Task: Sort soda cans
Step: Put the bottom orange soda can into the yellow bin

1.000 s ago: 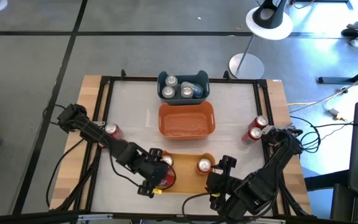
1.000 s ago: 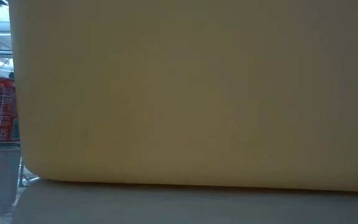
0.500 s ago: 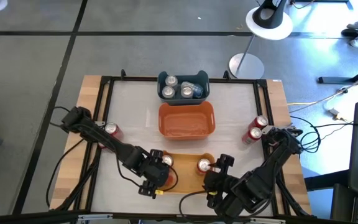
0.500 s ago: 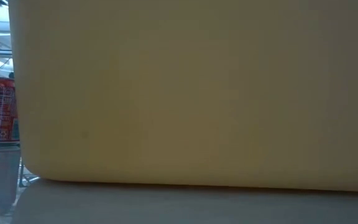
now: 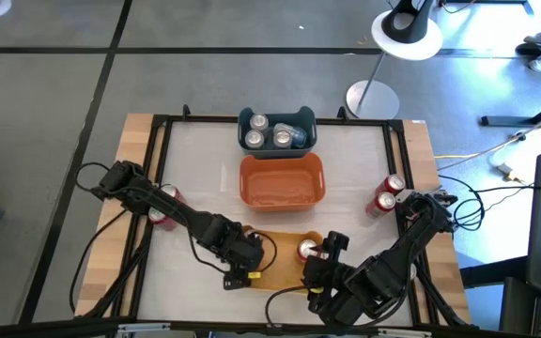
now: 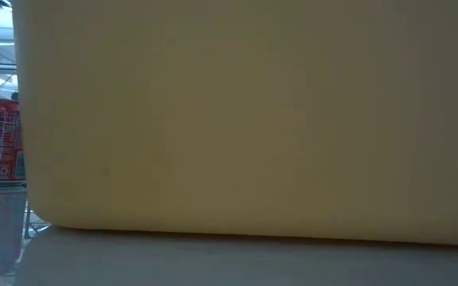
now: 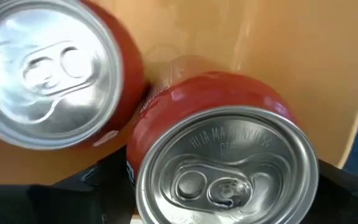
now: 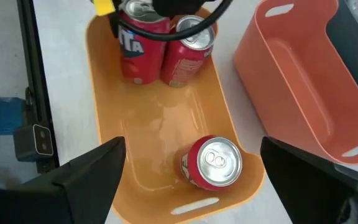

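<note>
In the yellow bin (image 8: pixel 104 93), three red cans (image 8: pixel 211 163), left gripper (image 5: pixel 243 264) jaws around one, right gripper (image 5: pixel 319 268) jaws spread.

Pale table (image 5: pixel 205 169) with three bins (image 5: pixel 282 181) and loose cans (image 5: pixel 384 201).

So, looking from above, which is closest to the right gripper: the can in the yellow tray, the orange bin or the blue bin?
From the right gripper:
1. Can, right beside it in the yellow tray.
2. Orange bin, mid-table.
3. Blue bin, at the far edge.
</note>
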